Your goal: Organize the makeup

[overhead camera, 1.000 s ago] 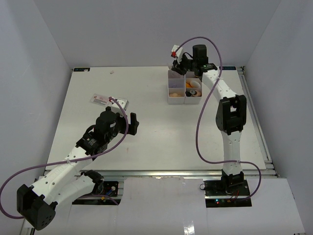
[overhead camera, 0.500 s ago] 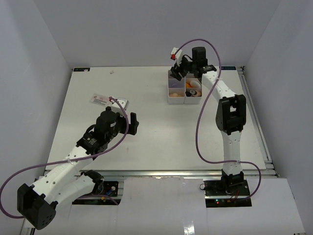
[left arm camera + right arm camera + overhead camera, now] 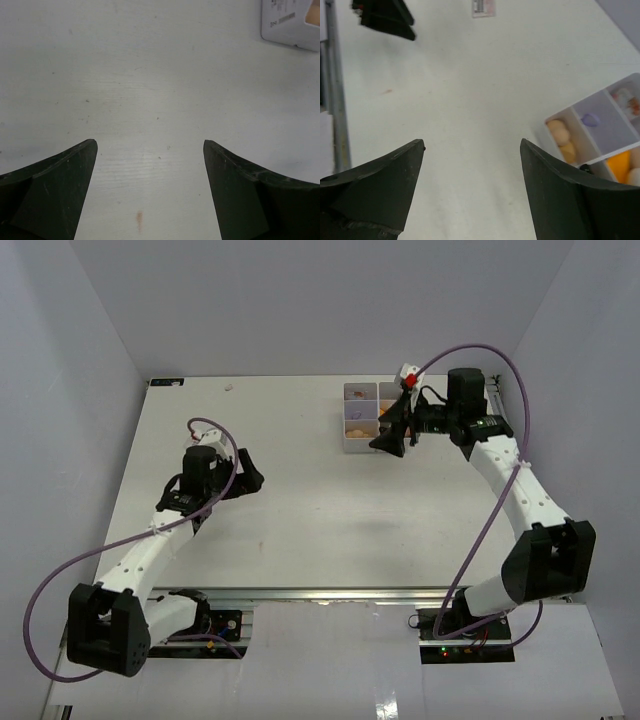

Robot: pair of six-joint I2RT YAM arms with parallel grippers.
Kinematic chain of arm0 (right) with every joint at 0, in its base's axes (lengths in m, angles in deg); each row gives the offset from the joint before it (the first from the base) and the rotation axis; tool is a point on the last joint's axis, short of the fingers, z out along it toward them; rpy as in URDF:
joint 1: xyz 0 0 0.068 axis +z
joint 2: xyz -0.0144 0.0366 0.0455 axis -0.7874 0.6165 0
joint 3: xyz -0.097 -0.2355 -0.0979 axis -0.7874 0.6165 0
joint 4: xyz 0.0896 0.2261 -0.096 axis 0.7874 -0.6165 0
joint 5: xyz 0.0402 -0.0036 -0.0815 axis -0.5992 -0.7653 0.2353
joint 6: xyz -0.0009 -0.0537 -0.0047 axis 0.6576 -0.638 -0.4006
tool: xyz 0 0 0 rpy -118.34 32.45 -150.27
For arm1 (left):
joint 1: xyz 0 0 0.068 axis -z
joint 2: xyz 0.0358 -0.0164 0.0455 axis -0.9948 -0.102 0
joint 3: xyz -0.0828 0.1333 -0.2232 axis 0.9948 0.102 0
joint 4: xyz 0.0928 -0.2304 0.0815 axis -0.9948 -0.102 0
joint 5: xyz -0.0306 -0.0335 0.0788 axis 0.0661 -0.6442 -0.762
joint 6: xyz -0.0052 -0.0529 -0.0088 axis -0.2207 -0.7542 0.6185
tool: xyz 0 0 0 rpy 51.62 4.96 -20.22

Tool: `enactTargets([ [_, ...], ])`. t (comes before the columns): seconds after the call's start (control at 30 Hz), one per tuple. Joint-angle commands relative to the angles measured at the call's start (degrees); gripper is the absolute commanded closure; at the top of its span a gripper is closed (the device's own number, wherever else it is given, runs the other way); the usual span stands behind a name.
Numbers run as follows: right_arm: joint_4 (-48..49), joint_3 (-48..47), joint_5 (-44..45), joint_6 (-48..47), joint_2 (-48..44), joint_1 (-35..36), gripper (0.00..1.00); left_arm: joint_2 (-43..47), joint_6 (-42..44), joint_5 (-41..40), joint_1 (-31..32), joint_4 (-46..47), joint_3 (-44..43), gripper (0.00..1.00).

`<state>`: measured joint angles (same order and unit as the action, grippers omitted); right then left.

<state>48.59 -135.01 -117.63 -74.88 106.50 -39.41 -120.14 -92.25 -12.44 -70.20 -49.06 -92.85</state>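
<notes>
The makeup lies in the white compartment box (image 3: 346, 422) at the far middle of the table. In the right wrist view, the box (image 3: 542, 138) holds tan sponges (image 3: 559, 136), a purple loop (image 3: 590, 119), an orange-white bottle (image 3: 627, 98) and an orange piece (image 3: 620, 163), each in its own cell. My right gripper (image 3: 391, 437) (image 3: 472, 144) hangs open and empty at the box's near right corner, covering part of it from above. My left gripper (image 3: 248, 479) (image 3: 150, 143) is open over bare table, far left of the box, holding nothing.
A flat printed packet (image 3: 291, 22) lies on the table just beyond my left gripper; it shows as a small pink-marked card (image 3: 483, 7) in the right wrist view. The table's metal rail (image 3: 335, 100) runs along the left of that view.
My right gripper has opened wide and swung from above the box's far cells to its near right corner. The left arm has drawn back to the left, its gripper still open.
</notes>
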Motion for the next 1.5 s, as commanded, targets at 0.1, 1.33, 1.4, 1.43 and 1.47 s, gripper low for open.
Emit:
enactTargets([
  [0.1, -1.38, 18.25, -8.58, 3.91, -10.02, -0.68, 0.14, -12.49, -12.46, 4.11, -8.54, -3.54, -10.96, 0.02],
  [1.33, 0.59, 24.99, -9.02, 2.94, -17.38, -4.36, 0.12, -70.89, -31.15, -18.36, -16.18, -46.38, -78.34, 0.02],
  [1.4, 0.59, 24.99, -9.02, 2.94, -17.28, -4.36, 0.12, -71.56, -31.58, -18.07, -16.23, -46.23, -78.72, 0.02],
  [1.43, 0.59, 24.99, -8.92, 2.98, -17.24, -4.36, 0.12, -71.92, -31.9, -17.96, -16.22, -46.23, -78.99, 0.02],
  [1.47, 0.59, 24.99, -8.84, 2.98, -17.24, -4.36, 0.12, -72.18, -32.3, -17.84, -16.19, -46.23, -79.21, 0.02],
])
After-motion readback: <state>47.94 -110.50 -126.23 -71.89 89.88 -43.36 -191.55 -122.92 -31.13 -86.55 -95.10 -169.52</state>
